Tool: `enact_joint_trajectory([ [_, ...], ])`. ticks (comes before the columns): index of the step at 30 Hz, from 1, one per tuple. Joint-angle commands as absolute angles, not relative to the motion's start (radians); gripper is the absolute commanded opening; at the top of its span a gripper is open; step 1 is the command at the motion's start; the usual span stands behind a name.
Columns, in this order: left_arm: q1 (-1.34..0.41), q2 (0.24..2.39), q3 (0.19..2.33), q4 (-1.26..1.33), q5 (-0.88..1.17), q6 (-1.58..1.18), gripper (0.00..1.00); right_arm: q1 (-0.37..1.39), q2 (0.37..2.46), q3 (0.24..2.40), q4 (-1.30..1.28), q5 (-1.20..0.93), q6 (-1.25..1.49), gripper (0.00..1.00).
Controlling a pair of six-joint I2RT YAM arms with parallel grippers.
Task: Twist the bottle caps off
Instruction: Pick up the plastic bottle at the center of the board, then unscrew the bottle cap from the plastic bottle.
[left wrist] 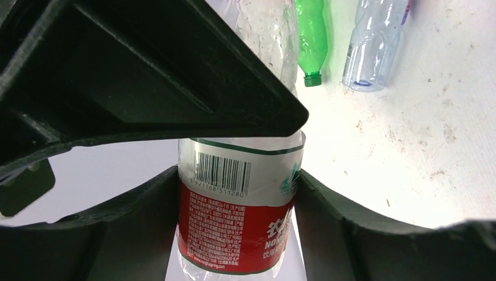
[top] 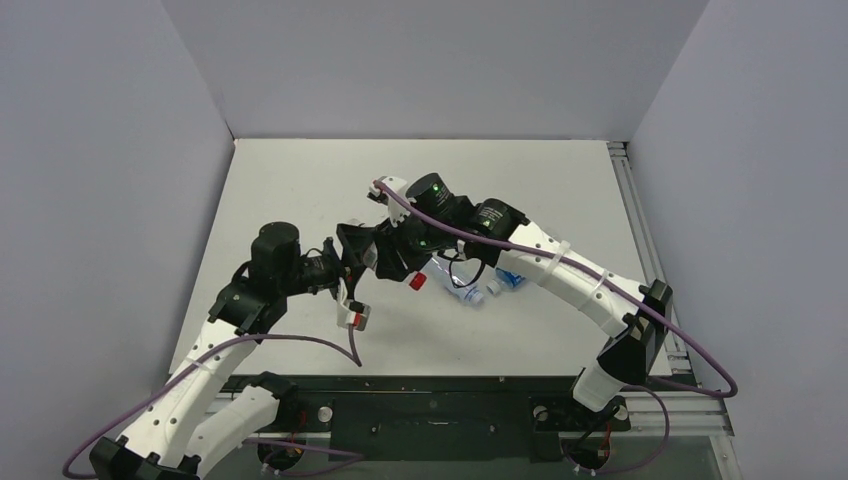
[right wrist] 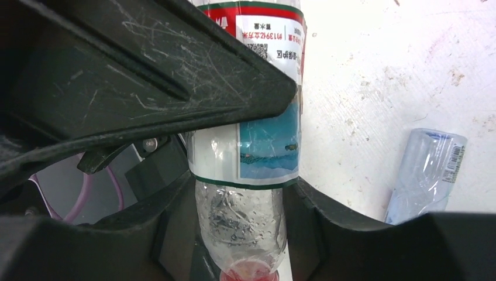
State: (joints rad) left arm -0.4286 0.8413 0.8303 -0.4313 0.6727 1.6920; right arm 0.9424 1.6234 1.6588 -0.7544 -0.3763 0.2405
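My left fingers (left wrist: 117, 246) are closing on both sides of the red-labelled bottle (left wrist: 234, 228), at its label. My right fingers (right wrist: 351, 246) are opening around the same bottle's clear shoulder, just behind the red cap (right wrist: 245, 272), which sits on the neck. From overhead I see the bottle held between the two arms over the middle of the counter (left wrist: 421, 146), cap end toward the near edge. Beyond it a green bottle (left wrist: 310, 29), green cap (left wrist: 313, 78) on, lies flat on the counter. Just beside that lies a clear bottle (left wrist: 374, 41); I cannot tell whether it is capped.
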Motion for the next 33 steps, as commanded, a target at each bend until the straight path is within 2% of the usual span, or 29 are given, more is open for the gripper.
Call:
enact_joint_trajectory([
  [1, -0.43, 0.824, 0.83, -0.352, 0.632, 1.608, 0.61, 0.945, 1.603, 1.729, -0.74, -0.336, 0.223, 0.49],
  [4, -0.43, 0.814, 0.798, -0.252, 0.618, 1.534, 0.55, 0.938, 1.595, 1.741, -0.736, -0.324, 0.226, 0.56],
  [7, -0.43, 0.805, 0.754, -0.155, 0.591, 1.431, 0.43, 0.922, 1.566, 1.743, -0.718, -0.306, 0.242, 0.63],
  [9, -0.43, 0.801, 0.731, -0.073, 0.567, 1.294, 0.37, 0.9, 1.537, 1.743, -0.705, -0.279, 0.259, 0.73],
  [12, -0.431, 0.801, 0.71, 0.085, 0.487, 1.102, 0.3, 0.867, 1.461, 1.717, -0.645, -0.195, 0.312, 0.79],
  [15, -0.43, 0.811, 0.709, 0.152, 0.406, 0.859, 0.27, 0.839, 1.388, 1.673, -0.562, -0.115, 0.367, 0.83],
  [18, -0.43, 0.817, 0.724, 0.179, 0.341, 0.69, 0.24, 0.842, 1.331, 1.639, -0.474, -0.017, 0.409, 0.83],
  [22, -0.431, 0.828, 0.767, 0.157, 0.343, 0.475, 0.23, 0.886, 1.316, 1.627, -0.402, 0.129, 0.424, 0.77],
  [26, -0.435, 0.84, 0.809, 0.137, 0.365, 0.303, 0.23, 0.911, 1.318, 1.618, -0.315, 0.144, 0.448, 0.72],
  [33, -0.437, 0.854, 0.855, 0.155, 0.399, 0.176, 0.22, 0.942, 1.37, 1.663, -0.292, 0.164, 0.463, 0.63],
])
